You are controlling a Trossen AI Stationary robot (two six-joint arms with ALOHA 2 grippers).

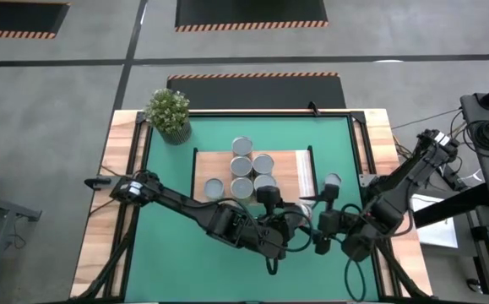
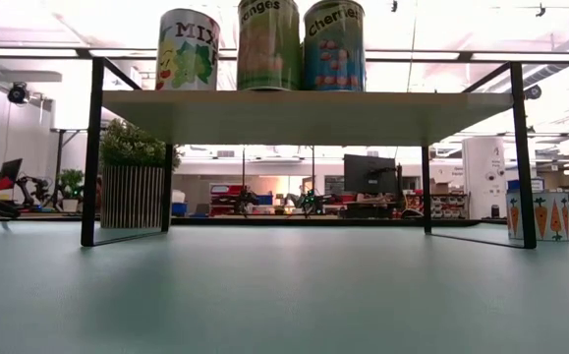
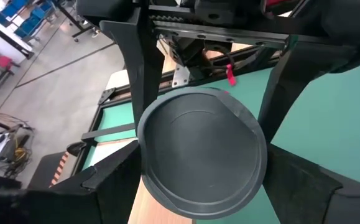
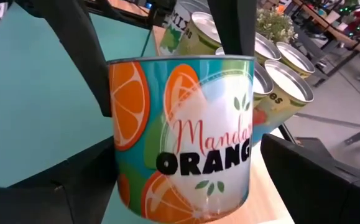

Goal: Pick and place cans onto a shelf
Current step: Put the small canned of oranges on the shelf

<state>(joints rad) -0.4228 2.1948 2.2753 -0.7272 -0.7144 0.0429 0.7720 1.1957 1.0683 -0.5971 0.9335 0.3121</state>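
Your left gripper point(image 3: 201, 190) is pinching the orange-labelled can point(image 4: 180, 137), its two fingers point(image 4: 86, 62) coming down from above and pressing on opposite sides of the can. Looking from that wrist, you are seeing the can's round end point(image 3: 201, 155) filling the space between the fingers. Your right gripper point(image 4: 186, 183) is facing the same can from the side with its fingers spread wide. They are standing clear of the can on either side, with a gap showing between one finger and the label. Just beyond the held can, as the right gripper is looking, the shelf point(image 1: 290, 169) is carrying a group of cans point(image 1: 242, 166) clustered toward its far end, and the potted plant point(image 1: 169, 114) is sitting past them. A lone can point(image 1: 332, 181) is standing on the green mat point(image 1: 168, 245) beside the shelf, close to your right gripper.
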